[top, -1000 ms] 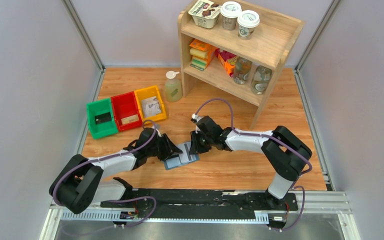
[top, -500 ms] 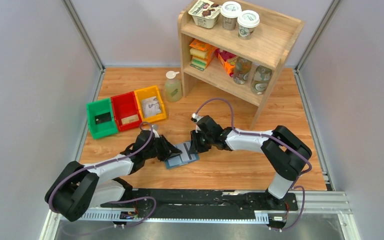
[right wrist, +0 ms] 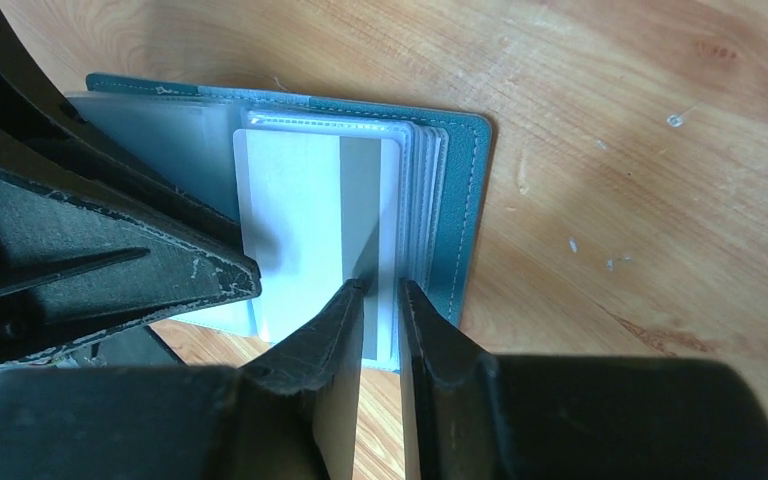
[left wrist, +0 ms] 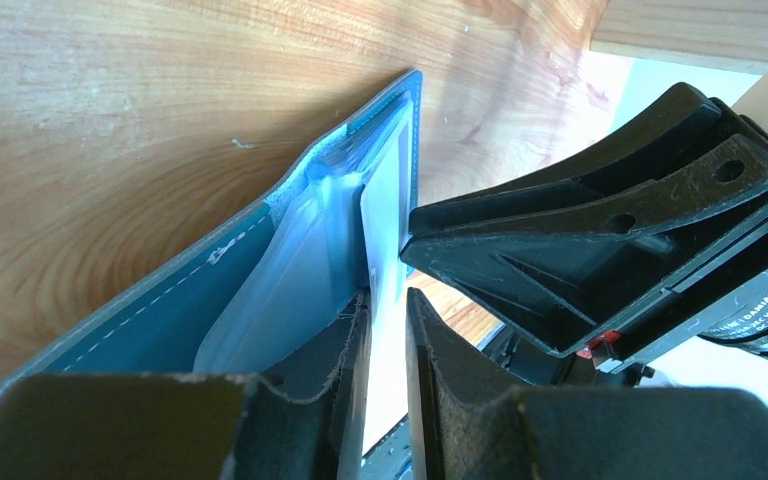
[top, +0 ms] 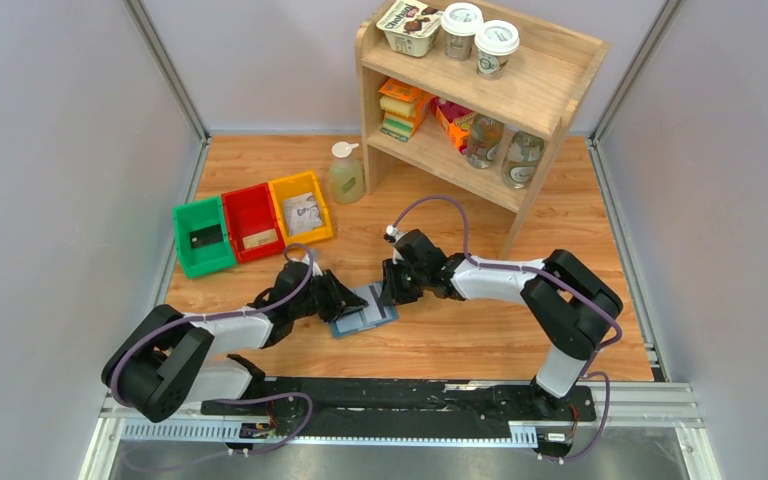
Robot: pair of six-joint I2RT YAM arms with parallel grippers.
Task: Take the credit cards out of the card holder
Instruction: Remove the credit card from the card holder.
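The blue-grey card holder [top: 352,322] lies open on the wooden table between my two grippers. In the right wrist view a white credit card [right wrist: 295,220] with a grey stripe lies on its clear pockets inside the teal cover [right wrist: 465,200]. My left gripper [top: 337,299] is at the holder's left side. In the left wrist view the left gripper [left wrist: 388,298] is closed on the white card [left wrist: 385,210], which stands up from the holder [left wrist: 160,320]. My right gripper [top: 388,291] is nearly closed. In the right wrist view the right gripper [right wrist: 380,285] has its tips on the card's near edge.
Green [top: 182,252], red [top: 235,204] and yellow [top: 293,183] bins stand at the back left, each with a card in it. A soap bottle [top: 346,173] stands beside a wooden shelf unit [top: 535,95] loaded with cups, jars and packets.
The left arm's elbow has shifted slightly. Both grippers and the card holder stay in about the same place.
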